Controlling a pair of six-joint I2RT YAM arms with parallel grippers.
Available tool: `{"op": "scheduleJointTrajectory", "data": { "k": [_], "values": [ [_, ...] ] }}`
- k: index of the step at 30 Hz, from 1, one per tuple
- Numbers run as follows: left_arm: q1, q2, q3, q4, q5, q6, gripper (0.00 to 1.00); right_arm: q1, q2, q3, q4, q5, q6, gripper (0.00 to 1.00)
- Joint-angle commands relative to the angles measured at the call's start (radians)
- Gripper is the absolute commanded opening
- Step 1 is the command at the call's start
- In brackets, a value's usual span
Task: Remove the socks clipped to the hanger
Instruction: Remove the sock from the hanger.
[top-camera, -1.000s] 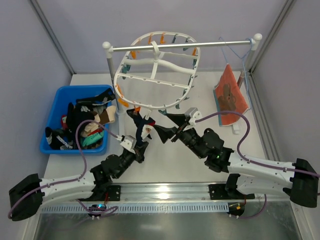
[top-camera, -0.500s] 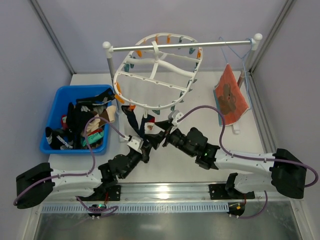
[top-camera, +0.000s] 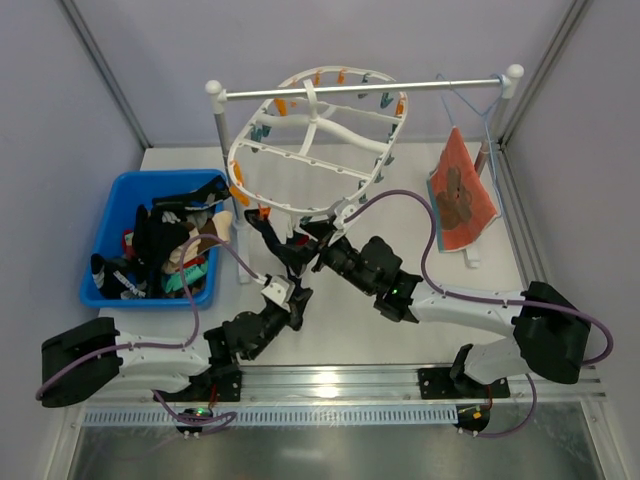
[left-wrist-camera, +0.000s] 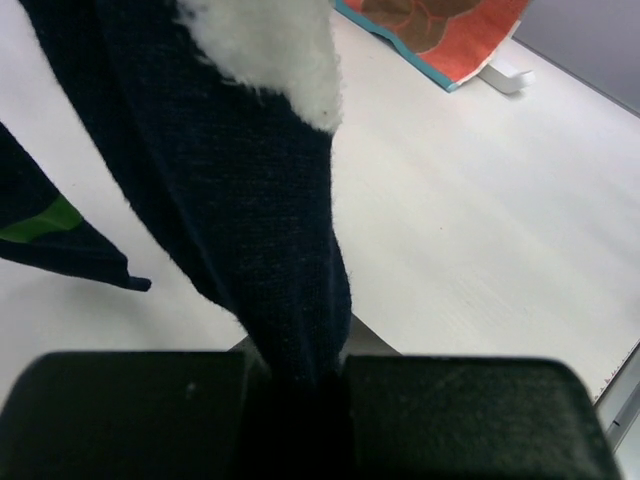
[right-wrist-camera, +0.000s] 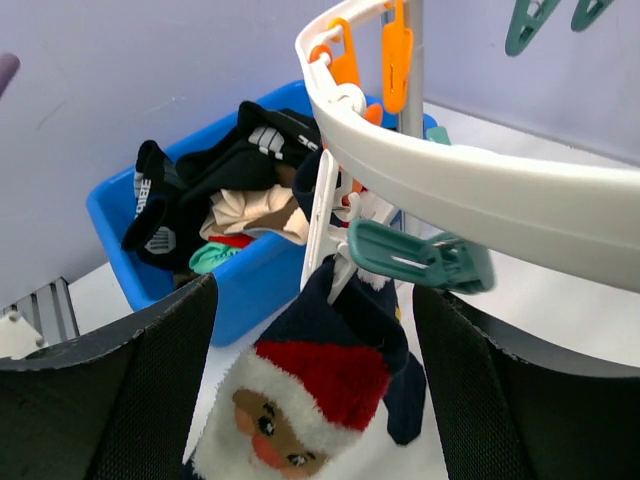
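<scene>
While L gripper (left-wrist-camera: 300, 385) clamps navy sock (left-wrist-camera: 240, 190), prob soft/light, R gripper (right-wrist-camera: 310, 300) gapes; grab nr teal clip (right-wrist-camera: 420, 258).

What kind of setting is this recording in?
Probably a lab test cell staged as a laundry corner, not a home: a white table boxed in by plain panels, a clip hanger hung on a rail stand, and a blue bin of socks.

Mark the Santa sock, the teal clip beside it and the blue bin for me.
Santa sock (right-wrist-camera: 322, 378): right wrist view, on the red hat of the Santa face.
teal clip (right-wrist-camera: 420, 258): right wrist view, on the middle of its body.
blue bin (right-wrist-camera: 245, 295): right wrist view, on its bare near wall.
</scene>
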Motion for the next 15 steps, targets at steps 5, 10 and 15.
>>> {"op": "scheduleJointTrajectory", "data": {
  "k": [5,10,15],
  "values": [
    [-0.021,0.031,0.029,0.095,-0.031,0.019,0.00,-0.003,0.040,0.073,0.114,-0.013,-0.016,0.79],
    [-0.042,0.037,0.034,0.099,-0.025,0.022,0.00,-0.003,0.062,0.104,0.117,-0.026,-0.014,0.79],
    [-0.062,0.058,0.037,0.109,-0.032,0.027,0.00,0.000,0.073,0.120,0.140,-0.040,-0.019,0.80]
  ]
}}
